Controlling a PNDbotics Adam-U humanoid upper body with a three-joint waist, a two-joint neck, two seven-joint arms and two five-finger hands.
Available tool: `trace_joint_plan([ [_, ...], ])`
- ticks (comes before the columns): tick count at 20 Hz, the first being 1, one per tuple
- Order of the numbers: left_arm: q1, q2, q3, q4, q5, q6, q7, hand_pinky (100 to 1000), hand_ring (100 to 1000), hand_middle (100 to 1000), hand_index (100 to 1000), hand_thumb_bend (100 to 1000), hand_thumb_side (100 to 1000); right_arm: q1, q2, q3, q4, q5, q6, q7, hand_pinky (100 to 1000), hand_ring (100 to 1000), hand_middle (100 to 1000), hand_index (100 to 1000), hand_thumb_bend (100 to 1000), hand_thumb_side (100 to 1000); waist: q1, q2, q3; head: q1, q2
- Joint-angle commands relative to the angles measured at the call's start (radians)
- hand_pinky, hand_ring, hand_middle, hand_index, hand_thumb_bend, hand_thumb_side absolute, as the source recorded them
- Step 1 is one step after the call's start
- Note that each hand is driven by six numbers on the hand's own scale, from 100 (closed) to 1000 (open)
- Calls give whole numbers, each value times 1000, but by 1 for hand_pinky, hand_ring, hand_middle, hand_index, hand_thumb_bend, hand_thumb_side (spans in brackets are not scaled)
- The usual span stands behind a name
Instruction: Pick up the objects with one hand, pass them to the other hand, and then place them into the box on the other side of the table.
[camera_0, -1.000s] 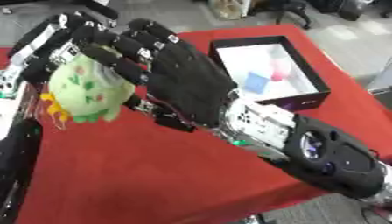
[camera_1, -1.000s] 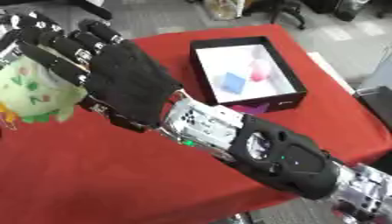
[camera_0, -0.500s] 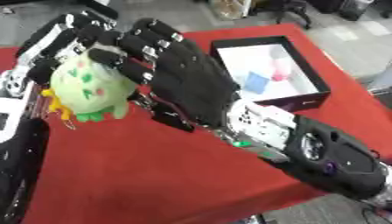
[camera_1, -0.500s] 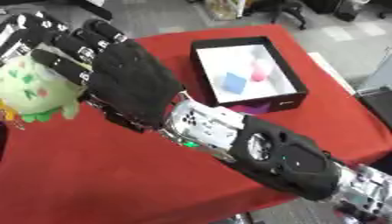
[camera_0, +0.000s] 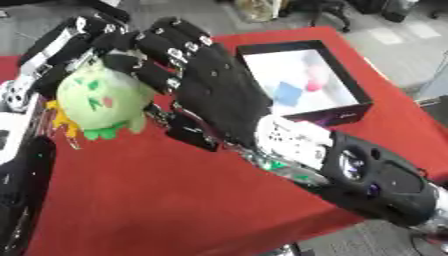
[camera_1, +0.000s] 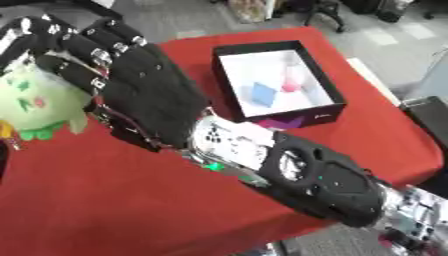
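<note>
A green plush toy (camera_0: 99, 102) with yellow and green feet hangs above the red table at the left. My left hand (camera_0: 51, 54) comes up behind it from the left, its fingers curled round the toy's back and top. My right hand (camera_0: 219, 95) reaches across from the lower right with its back to the camera, and its bent fingers lie on the toy's upper right side. The black box (camera_0: 344, 71) with a white inside stands on the table at the right. A blue piece (camera_0: 286, 92) and a pink piece (camera_0: 316, 83) lie in it.
A red cloth (camera_0: 149, 200) covers the table, whose front edge runs along the lower right. My right forearm (camera_0: 367, 180) crosses the middle of the table. Grey floor and chair legs show beyond the far edge.
Both hands and the plush toy have barely shifted. The right hand's fingers stay against the toy throughout.
</note>
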Motion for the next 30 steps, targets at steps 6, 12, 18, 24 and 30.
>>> trace_joint_plan([
  [6, -35, 28, 25, 54, -121, -143, -63, 690, 539, 503, 642, 100, 481, -18, -13, -24, -21, -7, 1, -12, 733, 673, 677, 304, 100, 100, 2, -15, -3, -26, -3],
  [12, -40, 49, 102, 80, -205, -164, -63, 709, 595, 593, 701, 100, 653, -3, -32, -48, -21, -9, 16, -21, 726, 674, 671, 299, 100, 100, 1, -17, -4, -43, -3],
  [18, -29, 65, 149, 67, -203, -127, -63, 703, 590, 592, 697, 100, 558, 43, -65, -82, -21, -64, 71, -75, 669, 713, 625, 315, 100, 123, -1, -15, 0, -54, -3],
  [24, -20, 56, 163, 57, -167, -64, -63, 693, 579, 581, 691, 100, 571, 63, -100, -106, -21, -146, 157, -147, 651, 722, 613, 317, 100, 148, -4, -15, 2, -65, -3],
  [30, -42, 90, 211, 14, -142, -45, -55, 698, 583, 586, 695, 100, 496, 120, -144, -157, -21, -188, 211, -197, 634, 737, 604, 323, 100, 179, -5, -13, -8, -74, -3],
])
